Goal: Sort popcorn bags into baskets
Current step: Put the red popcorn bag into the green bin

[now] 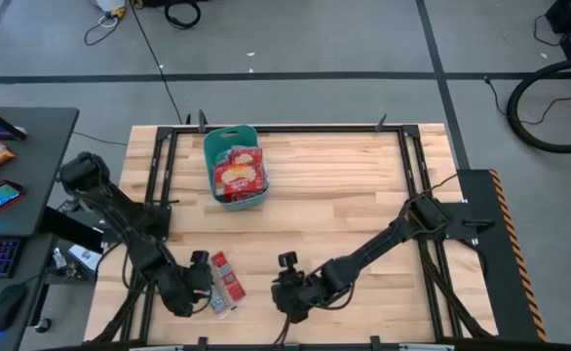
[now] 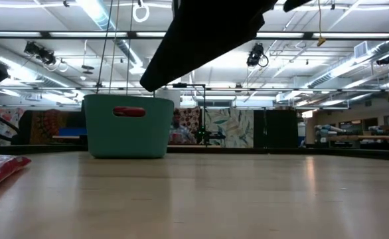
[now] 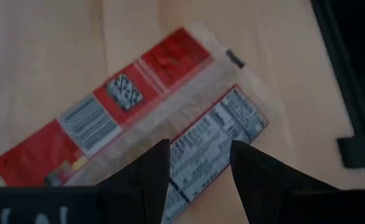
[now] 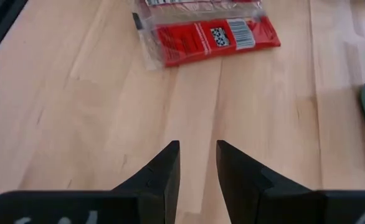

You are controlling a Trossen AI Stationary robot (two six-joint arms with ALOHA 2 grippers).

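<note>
One red popcorn bag (image 1: pixel 225 281) lies flat on the wood near the table's front edge, left of centre, with its printed back up (image 3: pixel 139 112). My left gripper (image 1: pixel 204 279) hovers just to its left, its open fingers (image 3: pixel 200 167) over the bag's white-labelled long side; whether they touch it I cannot tell. My right gripper (image 1: pixel 284 294) is to the bag's right, open a little (image 4: pixel 198 152) over bare wood, with the bag (image 4: pixel 207 31) ahead of it. The teal basket (image 1: pixel 210 156) stands at the far side with red bags (image 1: pixel 240 174) inside.
A black frame rail (image 1: pixel 295 128) runs around the tabletop. Bare wood (image 1: pixel 344 195) spreads between the basket and the grippers. In the low view the basket (image 2: pixel 127 126) stands far back, the loose bag (image 2: pixel 2 166) lies at the left, and a dark arm (image 2: pixel 208 33) hangs overhead.
</note>
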